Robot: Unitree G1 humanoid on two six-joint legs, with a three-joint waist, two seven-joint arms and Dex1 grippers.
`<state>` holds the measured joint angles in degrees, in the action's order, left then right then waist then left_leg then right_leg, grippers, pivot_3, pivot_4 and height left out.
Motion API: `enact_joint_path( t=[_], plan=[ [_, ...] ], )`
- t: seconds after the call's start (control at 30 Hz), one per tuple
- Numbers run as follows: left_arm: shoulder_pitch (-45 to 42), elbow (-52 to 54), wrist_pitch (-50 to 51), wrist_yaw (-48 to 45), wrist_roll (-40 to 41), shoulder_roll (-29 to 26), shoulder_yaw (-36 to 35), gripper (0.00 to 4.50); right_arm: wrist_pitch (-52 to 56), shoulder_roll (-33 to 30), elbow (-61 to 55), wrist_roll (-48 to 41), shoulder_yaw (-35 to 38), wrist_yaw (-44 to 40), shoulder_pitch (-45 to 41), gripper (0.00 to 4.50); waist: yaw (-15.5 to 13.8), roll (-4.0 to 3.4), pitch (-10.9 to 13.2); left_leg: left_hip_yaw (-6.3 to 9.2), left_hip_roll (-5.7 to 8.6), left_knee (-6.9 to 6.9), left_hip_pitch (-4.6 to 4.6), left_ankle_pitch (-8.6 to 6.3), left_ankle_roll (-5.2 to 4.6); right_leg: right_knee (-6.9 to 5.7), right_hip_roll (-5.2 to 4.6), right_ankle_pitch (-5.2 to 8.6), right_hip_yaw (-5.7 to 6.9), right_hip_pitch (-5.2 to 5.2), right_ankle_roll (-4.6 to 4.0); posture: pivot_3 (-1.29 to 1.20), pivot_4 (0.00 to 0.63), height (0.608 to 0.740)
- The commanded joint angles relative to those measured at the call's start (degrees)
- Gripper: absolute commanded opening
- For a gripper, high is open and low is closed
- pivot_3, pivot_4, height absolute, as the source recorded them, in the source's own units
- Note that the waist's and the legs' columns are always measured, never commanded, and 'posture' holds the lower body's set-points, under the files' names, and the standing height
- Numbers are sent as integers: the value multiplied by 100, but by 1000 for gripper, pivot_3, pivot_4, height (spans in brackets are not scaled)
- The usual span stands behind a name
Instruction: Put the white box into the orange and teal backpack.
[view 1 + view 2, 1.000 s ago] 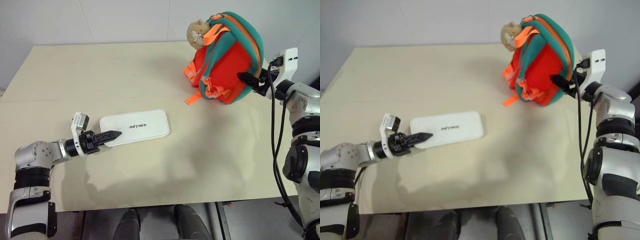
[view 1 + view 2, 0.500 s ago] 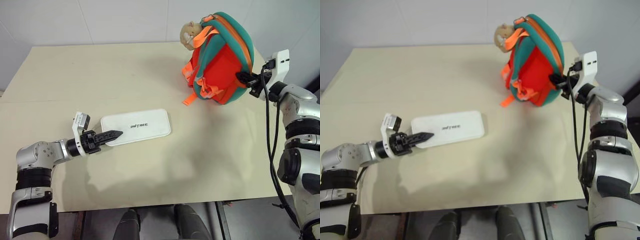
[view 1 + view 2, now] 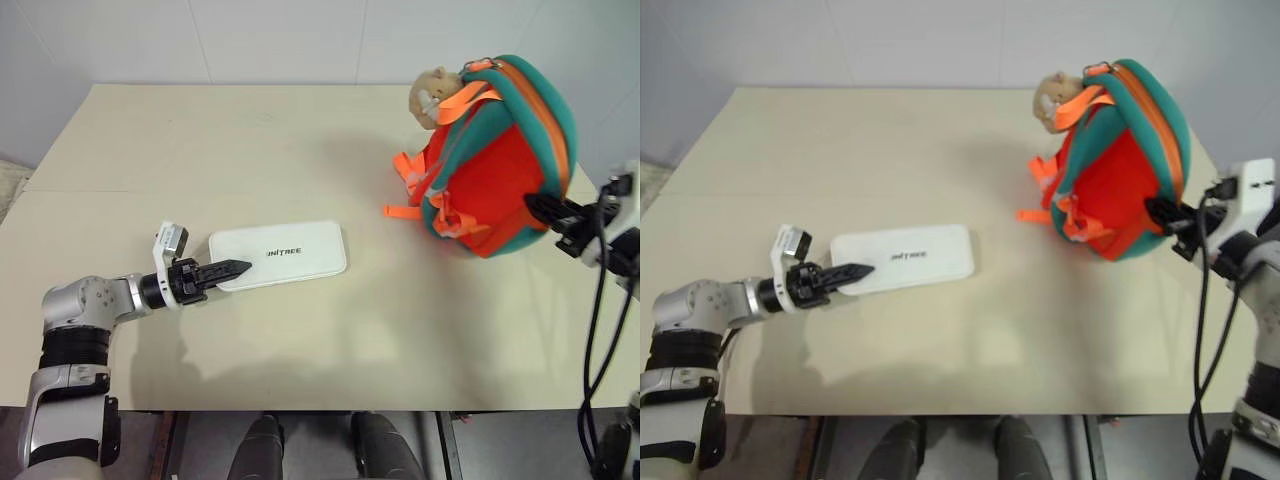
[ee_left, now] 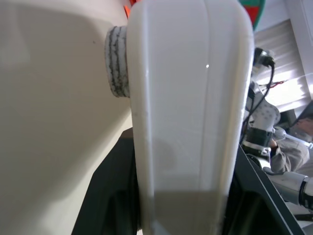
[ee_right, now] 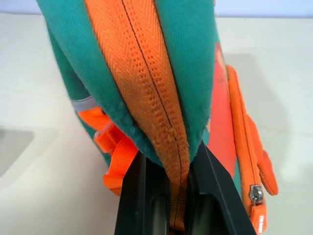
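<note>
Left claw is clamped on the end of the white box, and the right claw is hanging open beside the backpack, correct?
Not quite. The right claw is shut on the backpack, pinching its orange zipper strip, as the right wrist view shows. The left claw is clamped on the end of the white box.

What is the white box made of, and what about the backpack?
The white box looks like hard, smooth plastic: it is flat and plain, with rounded corners and a soft shine. The backpack looks like soft woven cloth: its teal edge seems fuzzy, and the orange zipper tape shows a woven pattern.
</note>
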<state>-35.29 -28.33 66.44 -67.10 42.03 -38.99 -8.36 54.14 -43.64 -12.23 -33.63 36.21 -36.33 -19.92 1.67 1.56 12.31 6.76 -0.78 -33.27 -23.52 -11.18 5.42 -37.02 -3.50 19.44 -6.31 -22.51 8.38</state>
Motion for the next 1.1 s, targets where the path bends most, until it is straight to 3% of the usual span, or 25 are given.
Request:
enact_joint_path(
  t=[0.03, 0.2, 0.43, 0.63, 0.9, 1.1],
  plan=[
    [-313, -185, -128, -273, -70, 94, 134, 1480, 232, -405, -633, -310, 914, -29, 474, 8, -15, 0, 0, -1, 1, -1, 0, 0, 0, 0, 0, -1, -1, 0, 1, 0, 150, 740],
    [-503, -371, -184, -409, -194, 204, 298, 1480, -42, -561, -526, -312, 1167, -199, 1046, 8, -2, 0, 0, -3, 2, -5, 1, 0, -2, 5, -1, -2, -1, 6, 3, 0, 150, 740],
    [-551, -397, -170, -488, -244, 187, 317, 1480, -495, -419, -351, -324, 763, -304, 1157, 8, 35, 0, 0, -6, -1, -5, 10, 0, -2, 0, 1, -2, -3, 8, 3, 0, 150, 740],
    [-406, -213, -75, -434, -175, 118, 201, 1480, -850, -580, -134, -154, 399, -449, 1192, 1924, 46, 1, 0, -7, -1, -17, 10, 0, -2, 0, 1, -7, -4, 13, 5, 0, 150, 740],
    [-352, -185, -30, -392, -181, 144, 159, 1480, -422, -938, -656, -674, 1099, -693, 1563, 4479, 5, 1, 0, -7, -2, -11, 8, -1, -2, 4, 1, -7, -5, 11, 5, 0, 150, 740],
    [-547, -459, -163, -462, -326, 283, 296, 1480, -90, -1220, -1297, -1137, 2044, -1026, 2142, 4479, -7, 2, 0, -8, 0, -13, 8, -1, -3, 7, 0, -7, -4, 14, 5, 0, 150, 740]
  ],
)
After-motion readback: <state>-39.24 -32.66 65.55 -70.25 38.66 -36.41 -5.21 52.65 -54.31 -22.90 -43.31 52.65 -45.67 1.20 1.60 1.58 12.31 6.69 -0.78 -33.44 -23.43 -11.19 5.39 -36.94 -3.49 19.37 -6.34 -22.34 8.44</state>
